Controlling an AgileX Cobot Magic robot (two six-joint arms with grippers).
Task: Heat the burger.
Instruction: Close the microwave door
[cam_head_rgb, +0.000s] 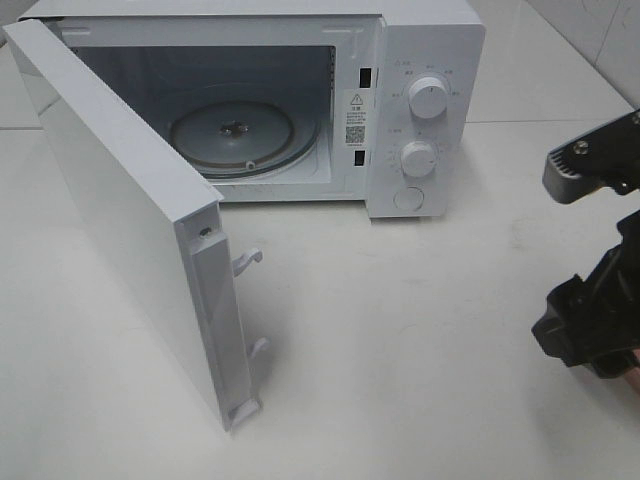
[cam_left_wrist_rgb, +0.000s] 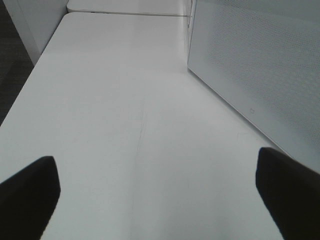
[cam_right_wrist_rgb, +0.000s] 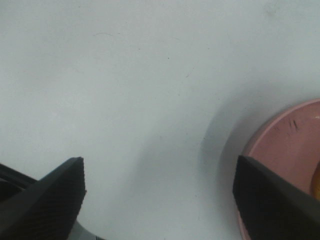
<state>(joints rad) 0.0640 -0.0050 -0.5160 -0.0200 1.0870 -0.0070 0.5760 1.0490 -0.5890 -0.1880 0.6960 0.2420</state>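
Door (cam_head_rgb: 130, 215): was swung wide from microwave (cam_head_rgb: 420, 100).
Left gripper (cam_left_wrist_rgb: 155, 200): was spread, empty.
Right gripper (cam_right_wrist_rgb: 160, 200): was parted beside plate (cam_right_wrist_rgb: 285, 145) rim.

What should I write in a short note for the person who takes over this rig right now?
Left hand: open, empty, over bare table beside the door.
Right hand: open, empty, at the pink plate.
Burger: only an orange sliver shows at the right wrist view's edge, probably its bun; not sure.
Done: microwave door open, turntable bare.
Left: put the burger inside, shut the door, set the knobs.
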